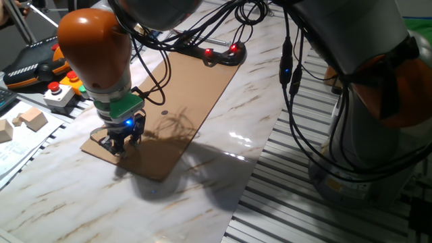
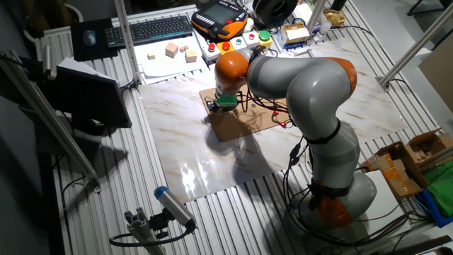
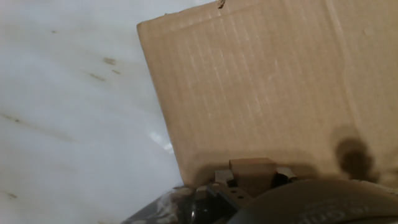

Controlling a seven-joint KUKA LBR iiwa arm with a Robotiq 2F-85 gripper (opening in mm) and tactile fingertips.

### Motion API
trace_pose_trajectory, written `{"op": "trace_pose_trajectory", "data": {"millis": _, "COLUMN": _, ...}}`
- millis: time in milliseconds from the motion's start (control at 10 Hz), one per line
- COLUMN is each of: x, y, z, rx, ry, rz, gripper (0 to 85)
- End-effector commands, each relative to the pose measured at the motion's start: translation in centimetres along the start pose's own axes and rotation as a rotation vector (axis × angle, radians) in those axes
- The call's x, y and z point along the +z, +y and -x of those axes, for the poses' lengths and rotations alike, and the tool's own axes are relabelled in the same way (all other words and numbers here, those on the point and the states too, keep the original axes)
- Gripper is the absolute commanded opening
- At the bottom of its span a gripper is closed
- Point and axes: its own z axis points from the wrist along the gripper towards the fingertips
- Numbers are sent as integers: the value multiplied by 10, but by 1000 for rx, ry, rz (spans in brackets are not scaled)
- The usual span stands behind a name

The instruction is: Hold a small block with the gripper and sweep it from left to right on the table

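Note:
My gripper hangs from the orange-brown arm with its blue light and green ring showing. It stands low over the near-left corner of the cardboard sheet on the marble table. In the hand view the small brown block sits between the two fingertips, resting on or just above the cardboard. The jaws are closed on it. In the other fixed view the gripper is at the cardboard's left end. The block is too small to see in either fixed view.
A black C-clamp with red lights holds the cardboard's far end. Larger pale wooden blocks lie on paper to the left, near a button box. Cables hang beside the arm. Ribbed metal slats run along the table's right edge.

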Motion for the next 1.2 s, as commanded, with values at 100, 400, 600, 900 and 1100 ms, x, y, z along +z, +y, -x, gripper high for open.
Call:
{"op": "trace_pose_trajectory", "data": {"millis": 100, "x": 0, "y": 0, "z": 0, "rx": 12, "ry": -9, "rz": 1, "gripper": 437}}
{"op": "trace_pose_trajectory", "data": {"millis": 400, "x": -1, "y": 0, "z": 1, "rx": 11, "ry": -11, "rz": -2, "gripper": 437}}
{"op": "trace_pose_trajectory", "data": {"millis": 600, "x": -5, "y": -2, "z": 3, "rx": 12, "ry": -13, "rz": -14, "gripper": 437}}
{"op": "trace_pose_trajectory", "data": {"millis": 900, "x": -9, "y": -4, "z": 3, "rx": 23, "ry": -13, "rz": -25, "gripper": 433}}
{"op": "trace_pose_trajectory", "data": {"millis": 1100, "x": -9, "y": -4, "z": 3, "rx": 26, "ry": -12, "rz": -21, "gripper": 430}}
